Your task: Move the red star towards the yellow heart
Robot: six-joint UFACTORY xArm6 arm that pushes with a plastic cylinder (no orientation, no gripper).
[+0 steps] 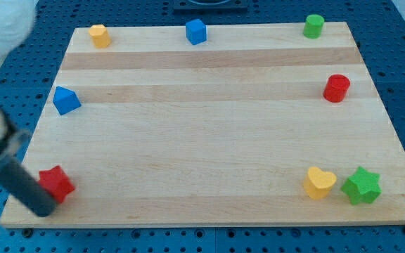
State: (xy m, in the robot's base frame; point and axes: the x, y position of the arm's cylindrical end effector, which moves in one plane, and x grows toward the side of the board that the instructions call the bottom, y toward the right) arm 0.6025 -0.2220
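At the desk's (209, 140) lower-left corner, my tip (44, 209) sits against the red star's (56, 183) left-bottom side; being a bare rod, it grips nothing. Contact seems made, pushing about to start. Next: a short nudge rightward toward the yellow heart (319, 182) beside the green star (361, 185).

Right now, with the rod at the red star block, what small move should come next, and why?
Probably a short push toward the view's right. My tip sits at the red star block on its lower-left side, and the yellow heart block lies far right near the same height, beside the green star block.
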